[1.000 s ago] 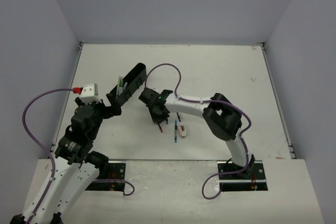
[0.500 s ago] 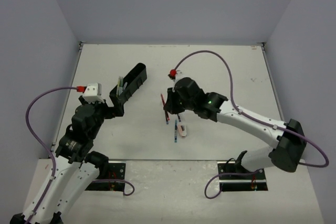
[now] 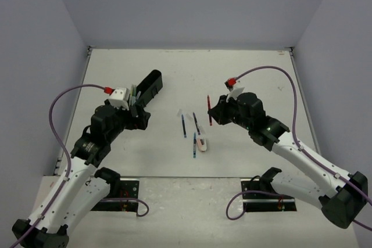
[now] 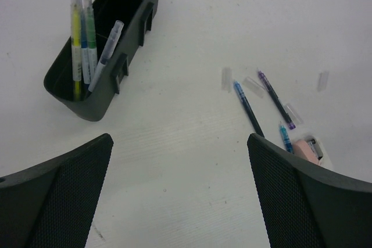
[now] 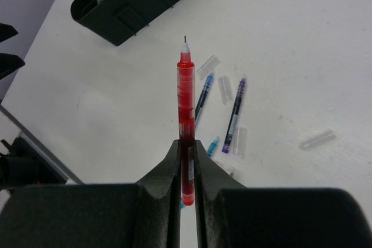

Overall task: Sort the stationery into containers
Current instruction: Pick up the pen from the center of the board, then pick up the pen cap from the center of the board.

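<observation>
Eight pens [image 4: 249,108]: four in the one tray [image 4: 102,94], three loose, one red pen [image 5: 186,97]. One eraser [image 4: 305,150]; four clear caps [image 4: 226,78].

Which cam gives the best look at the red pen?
Right wrist: the red pen runs up mid-frame, bare tip forward, clamped in the right hand. Top external shows only a thin red sliver at that hand. Left wrist doesn't show it.

Soft, even light; the white desk [image 3: 244,74] is bright without glare. The black tray [image 4: 133,21] casts only a faint shadow. Focus is fairly sharp throughout.
</observation>
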Tool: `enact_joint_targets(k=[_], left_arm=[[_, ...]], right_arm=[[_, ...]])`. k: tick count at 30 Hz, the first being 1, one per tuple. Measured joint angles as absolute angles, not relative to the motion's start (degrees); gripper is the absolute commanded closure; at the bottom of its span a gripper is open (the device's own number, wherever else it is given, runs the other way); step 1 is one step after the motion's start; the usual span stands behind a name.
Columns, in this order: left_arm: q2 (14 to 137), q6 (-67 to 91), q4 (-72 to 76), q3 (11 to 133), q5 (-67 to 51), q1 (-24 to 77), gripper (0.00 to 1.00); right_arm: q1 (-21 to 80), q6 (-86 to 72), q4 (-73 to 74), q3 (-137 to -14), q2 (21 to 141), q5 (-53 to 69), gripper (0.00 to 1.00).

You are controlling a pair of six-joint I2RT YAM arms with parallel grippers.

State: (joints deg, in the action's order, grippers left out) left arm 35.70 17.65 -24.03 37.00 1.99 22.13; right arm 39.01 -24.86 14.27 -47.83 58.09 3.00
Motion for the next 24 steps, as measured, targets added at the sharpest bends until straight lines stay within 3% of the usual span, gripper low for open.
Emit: enact_joint_targets(k=[13, 24], left_arm=[[42.07, 16.97, -23.49, 37.57, 0.59, 21.06, 0.0], [45.94, 16.31, -24.11, 41.35, 2.52, 21.03, 0.0]], right_arm=[[38.54, -25.82, 11.75, -42.02, 54.19, -16.04, 1.0], [38.54, -26.36, 11.69, -41.89, 52.99, -19.81, 1.0]])
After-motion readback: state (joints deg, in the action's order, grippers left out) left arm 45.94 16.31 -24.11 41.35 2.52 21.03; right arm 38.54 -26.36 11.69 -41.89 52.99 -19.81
